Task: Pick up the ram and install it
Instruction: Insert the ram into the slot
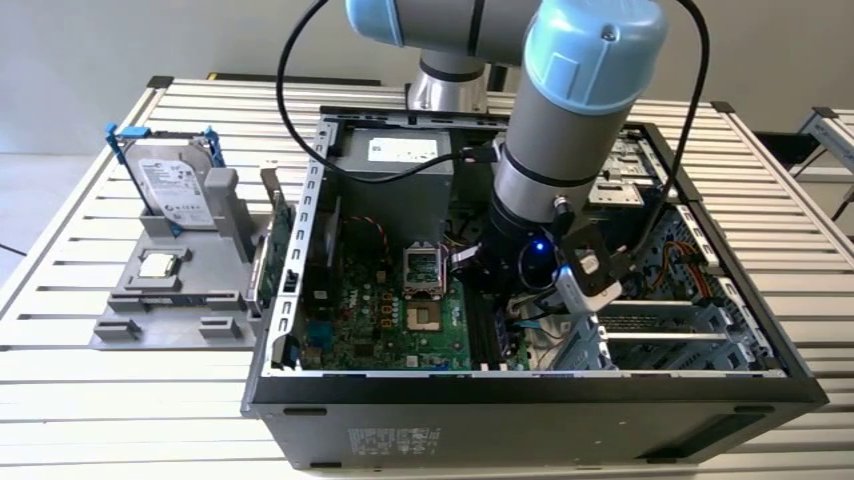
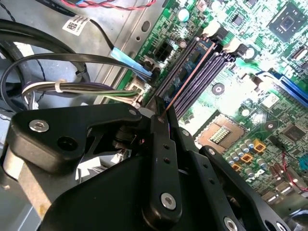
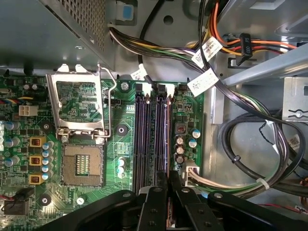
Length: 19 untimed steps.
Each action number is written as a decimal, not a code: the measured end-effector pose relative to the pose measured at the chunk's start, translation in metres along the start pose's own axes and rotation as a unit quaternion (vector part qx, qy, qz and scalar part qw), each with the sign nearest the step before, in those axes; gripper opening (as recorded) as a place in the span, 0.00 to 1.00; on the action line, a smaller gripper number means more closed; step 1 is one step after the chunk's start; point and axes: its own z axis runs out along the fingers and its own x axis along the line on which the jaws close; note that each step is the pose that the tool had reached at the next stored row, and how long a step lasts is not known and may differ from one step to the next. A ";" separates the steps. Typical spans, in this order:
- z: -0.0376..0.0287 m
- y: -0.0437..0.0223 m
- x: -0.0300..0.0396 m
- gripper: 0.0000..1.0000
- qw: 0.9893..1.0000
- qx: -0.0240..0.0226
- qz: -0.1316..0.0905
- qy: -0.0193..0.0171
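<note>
A slatted white bench (image 1: 80,300) is carrying an open computer case (image 1: 534,400) at frame centre and a grey holder (image 1: 174,300) at left, where a hard drive (image 1: 174,185) is standing upright above a small processor (image 1: 160,265). A pale wall is filling the top of the exterior view.

The arm (image 1: 574,110) is reaching down into the case, between the drive cage on the right and the motherboard (image 1: 387,320) on the left, with cable bundles (image 3: 250,139) crowding close by.

The gripper (image 3: 168,192) is sitting closed on the ram (image 3: 167,139), pinching it near the middle. The ram is standing on edge in the memory slots (image 3: 147,134), just right of the open socket (image 3: 82,163). In the first wrist view its long axis is running straight up the frame, away from the gripper; in the second wrist view it is slanting toward the upper right (image 2: 190,77).
</note>
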 end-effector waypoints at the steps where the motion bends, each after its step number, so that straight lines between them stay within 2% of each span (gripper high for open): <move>1: 0.0000 0.0001 0.0000 0.00 1.000 0.000 0.000 0.000; 18: 0.0030 0.0000 0.0002 0.00 1.000 0.000 0.000 0.000; 19: 0.0031 0.0000 0.0002 1.00 1.000 0.000 0.000 0.000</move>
